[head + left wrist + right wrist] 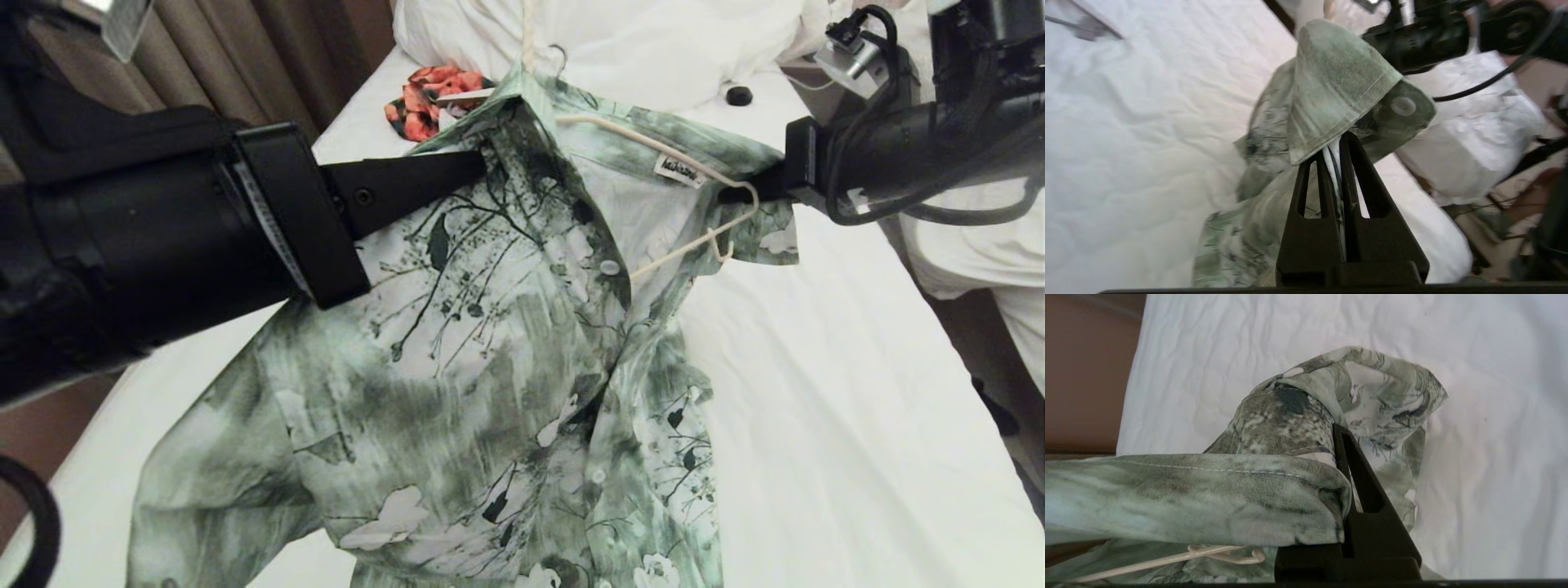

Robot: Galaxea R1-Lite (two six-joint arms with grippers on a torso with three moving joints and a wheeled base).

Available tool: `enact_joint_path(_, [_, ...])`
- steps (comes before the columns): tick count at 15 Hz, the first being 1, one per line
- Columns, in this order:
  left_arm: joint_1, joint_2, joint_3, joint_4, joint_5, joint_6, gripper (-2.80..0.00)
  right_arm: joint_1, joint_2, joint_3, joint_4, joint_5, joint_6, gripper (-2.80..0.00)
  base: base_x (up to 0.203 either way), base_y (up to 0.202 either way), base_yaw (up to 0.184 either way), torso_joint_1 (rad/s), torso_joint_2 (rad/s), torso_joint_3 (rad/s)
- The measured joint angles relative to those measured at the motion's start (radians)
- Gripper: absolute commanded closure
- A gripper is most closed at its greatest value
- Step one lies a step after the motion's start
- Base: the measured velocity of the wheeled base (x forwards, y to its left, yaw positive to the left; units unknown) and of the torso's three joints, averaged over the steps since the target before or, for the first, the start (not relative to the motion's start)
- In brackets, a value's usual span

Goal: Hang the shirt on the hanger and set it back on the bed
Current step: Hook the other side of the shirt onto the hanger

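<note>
The bed (pixel 857 392) lies below the shirt (pixel 490 367), which hangs between both arms, its length trailing toward the camera. The left hand (pixel 478 170) is clenched on the collar side; the right hand (pixel 755 192) is clenched on the opposite shoulder, nearest the hanger (pixel 702 167), whose exposed end sits just beside it, uncovered.
</note>
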Motion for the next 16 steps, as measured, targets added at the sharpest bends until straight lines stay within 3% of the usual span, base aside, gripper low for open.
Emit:
enact_joint_path(4, [0.005,0.010,0.005,0.000,0.013,0.036,0.00,0.000,0.011,-0.051,0.075,0.002,0.000,0.00,0.000,0.000,0.000,0.000,0.00,0.000])
enact_joint_path(7, [0.026,0.017,0.014,0.000,0.052,0.119,0.00,-0.008,0.018,-0.055,0.082,0.001,0.000,0.00,0.000,0.000,0.000,0.000,0.00,0.000])
enact_joint_path(12, [0.045,0.020,0.005,0.105,0.057,0.170,0.00,-0.034,0.037,-0.051,0.087,0.000,-0.001,0.00,0.000,0.000,0.000,0.000,0.00,0.000])
enact_joint_path(16, [0.092,0.025,-0.007,0.109,0.059,0.189,0.00,-0.035,0.045,-0.044,0.097,0.007,-0.001,0.00,0.000,0.000,0.000,0.000,0.00,0.000])
